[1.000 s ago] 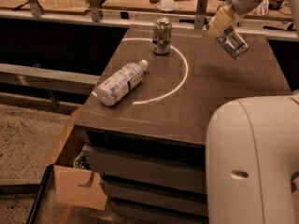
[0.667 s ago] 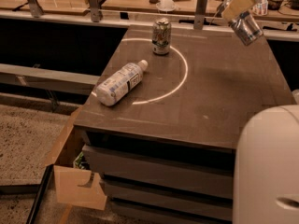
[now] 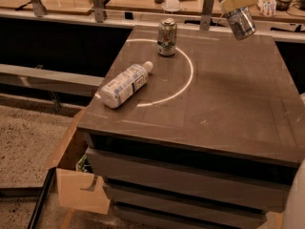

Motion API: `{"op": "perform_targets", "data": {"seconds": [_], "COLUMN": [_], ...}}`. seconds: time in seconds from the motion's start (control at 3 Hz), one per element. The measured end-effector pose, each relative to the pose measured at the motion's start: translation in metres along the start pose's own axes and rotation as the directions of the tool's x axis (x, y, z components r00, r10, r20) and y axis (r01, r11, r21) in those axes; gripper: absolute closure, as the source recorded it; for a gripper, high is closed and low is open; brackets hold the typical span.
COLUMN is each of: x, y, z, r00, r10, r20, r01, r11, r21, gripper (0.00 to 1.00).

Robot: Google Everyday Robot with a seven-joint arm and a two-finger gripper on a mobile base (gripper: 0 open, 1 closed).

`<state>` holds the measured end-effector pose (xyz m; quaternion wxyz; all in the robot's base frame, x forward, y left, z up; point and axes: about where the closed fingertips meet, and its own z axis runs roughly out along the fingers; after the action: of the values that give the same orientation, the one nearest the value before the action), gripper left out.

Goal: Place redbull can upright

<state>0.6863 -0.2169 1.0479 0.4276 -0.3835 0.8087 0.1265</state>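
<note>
Gripper (image 3: pixel 237 4) lifted since earlier, above the bench's (image 3: pixel 214 99) far right corner; clenched on redbull can (image 3: pixel 241 24); can hangs beneath, axis tilted.

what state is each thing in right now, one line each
redbull can: tilted, held in the air off the table
gripper: top right of view, jaws shut on the redbull can
green-and-white can: upright on the table's far side
white bottle: lying on its side near the left edge, cap on
cardboard box: on the floor, flaps open
</note>
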Motion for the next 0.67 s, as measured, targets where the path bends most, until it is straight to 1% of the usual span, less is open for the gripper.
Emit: {"op": "perform_targets", "data": {"seconds": [0.33, 0.67], "x": [0.0000, -0.0043], "y": [0.0000, 0.0088], "z": [0.0000, 0.0014], "r00": [1.000, 0.997], "r10": [0.000, 0.045], "r20": [0.000, 0.061], "r01": [0.000, -0.044], "r11": [1.0000, 0.9989], "r21": [0.000, -0.019], "gripper": [1.00, 1.00]}}
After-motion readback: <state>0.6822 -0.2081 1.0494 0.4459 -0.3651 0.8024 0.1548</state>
